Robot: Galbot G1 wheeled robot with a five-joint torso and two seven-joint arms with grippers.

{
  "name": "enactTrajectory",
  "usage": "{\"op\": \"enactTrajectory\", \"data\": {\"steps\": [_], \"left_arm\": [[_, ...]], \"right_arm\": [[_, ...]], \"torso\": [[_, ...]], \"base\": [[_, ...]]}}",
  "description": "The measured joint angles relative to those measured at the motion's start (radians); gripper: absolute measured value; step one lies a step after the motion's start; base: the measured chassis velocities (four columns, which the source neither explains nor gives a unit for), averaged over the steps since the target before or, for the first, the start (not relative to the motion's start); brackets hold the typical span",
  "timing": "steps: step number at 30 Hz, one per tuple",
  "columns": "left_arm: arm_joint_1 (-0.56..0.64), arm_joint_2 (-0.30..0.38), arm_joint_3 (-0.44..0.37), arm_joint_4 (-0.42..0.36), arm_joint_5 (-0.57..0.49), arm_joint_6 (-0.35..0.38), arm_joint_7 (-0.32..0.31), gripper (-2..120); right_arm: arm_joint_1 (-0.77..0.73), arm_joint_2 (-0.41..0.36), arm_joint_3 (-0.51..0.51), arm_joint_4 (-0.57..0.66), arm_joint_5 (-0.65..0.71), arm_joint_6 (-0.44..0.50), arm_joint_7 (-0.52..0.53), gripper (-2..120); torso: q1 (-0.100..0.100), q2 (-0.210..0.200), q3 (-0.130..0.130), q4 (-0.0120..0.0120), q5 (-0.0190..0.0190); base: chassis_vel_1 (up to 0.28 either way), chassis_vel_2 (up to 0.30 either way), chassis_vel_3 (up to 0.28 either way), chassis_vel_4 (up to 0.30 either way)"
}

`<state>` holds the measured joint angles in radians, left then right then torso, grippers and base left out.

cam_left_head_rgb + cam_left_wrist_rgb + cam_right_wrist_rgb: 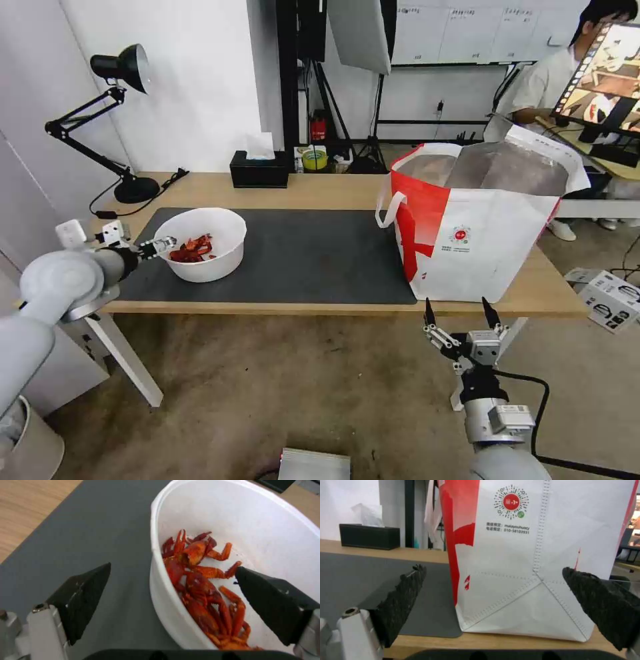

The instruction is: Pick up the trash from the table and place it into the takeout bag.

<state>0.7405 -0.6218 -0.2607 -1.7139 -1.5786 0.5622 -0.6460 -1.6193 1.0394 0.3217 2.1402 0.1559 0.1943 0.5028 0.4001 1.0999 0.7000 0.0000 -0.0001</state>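
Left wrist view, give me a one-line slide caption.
Open left end effector straddling the rim of the white bowl of red scraps on the grey mat.

Even, bright indoor light falls from above, leaving soft shadows under the bench (320,193) and none harsh, while the head view bows straight lines near its edges and both wrist views look soft and slightly blurred.

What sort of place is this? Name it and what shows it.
Likely a lab or studio set up for robot trials: a studio light panel on a stand, a person at a monitor behind the table, and boxed gear on the concrete floor.
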Motion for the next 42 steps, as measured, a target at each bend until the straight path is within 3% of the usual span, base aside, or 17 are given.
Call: {"op": "enactTrajectory", "data": {"steps": [5, 8, 11, 12, 16, 20, 22, 32, 42], "left_arm": [[-0.06, -0.003, 0.066, 0.035, 0.0, 0.017, -0.019, 99], [-0.09, -0.003, 0.095, 0.047, -0.005, 0.028, -0.035, 92], [-0.121, 0.005, 0.131, 0.057, -0.012, 0.045, -0.047, 75], [-0.121, 0.005, 0.131, 0.057, -0.012, 0.045, -0.047, 75], [-0.148, 0.021, 0.162, 0.058, -0.024, 0.062, -0.058, 57], [-0.156, 0.028, 0.172, 0.058, -0.029, 0.066, -0.061, 49], [-0.167, 0.036, 0.186, 0.057, -0.051, 0.074, -0.071, 35], [-0.195, 0.042, 0.22, 0.062, -0.097, 0.107, -0.098, 0], [-0.207, 0.034, 0.219, 0.051, -0.098, 0.11, -0.098, 0]], "right_arm": [[0.0, 0.002, 0.002, 0.0, 0.001, 0.0, 0.002, 100], [0.0, 0.004, 0.003, 0.0, 0.001, 0.0, 0.002, 100], [0.0, 0.009, 0.003, 0.0, 0.002, 0.0, 0.003, 100], [0.0, 0.009, 0.003, 0.0, 0.002, 0.0, 0.003, 100], [0.0, 0.016, 0.002, 0.0, 0.001, 0.0, 0.003, 100], [0.0, 0.017, 0.002, 0.0, 0.001, -0.001, 0.003, 100], [0.002, 0.018, 0.001, 0.0, 0.001, 0.0, 0.004, 100], [0.014, 0.018, -0.005, -0.007, 0.001, -0.001, 0.004, 99], [0.018, 0.012, -0.006, -0.01, 0.004, -0.003, 0.004, 99]], "torso": [[0.0, 0.0, 0.0, 0.0, 0.0001], [0.0, 0.0, 0.0, 0.0, 0.0001], [0.0, 0.0, 0.0, 0.0, 0.0001], [0.0, 0.0, 0.0, 0.0, 0.0001], [0.0, 0.0, 0.0, 0.0, 0.0001], [0.0, 0.0, 0.0, 0.0, 0.0], [0.0, 0.0, 0.0, 0.0, 0.0001], [0.0, 0.0, 0.0, 0.0, 0.0002], [0.0, 0.0, 0.0, 0.0, 0.0]], "base": [[0.0, 0.0, 0.0, 0.0], [0.0, 0.0, 0.0, 0.0], [0.0, 0.0, 0.0, 0.0], [0.0, 0.0, 0.0, 0.0], [0.0, 0.0, 0.0, 0.0], [0.0, 0.0, 0.0, 0.0], [0.0, 0.0, 0.0, 0.0], [0.0, 0.0, 0.0, 0.0], [0.0, 0.0, 0.0, 0.0]]}}
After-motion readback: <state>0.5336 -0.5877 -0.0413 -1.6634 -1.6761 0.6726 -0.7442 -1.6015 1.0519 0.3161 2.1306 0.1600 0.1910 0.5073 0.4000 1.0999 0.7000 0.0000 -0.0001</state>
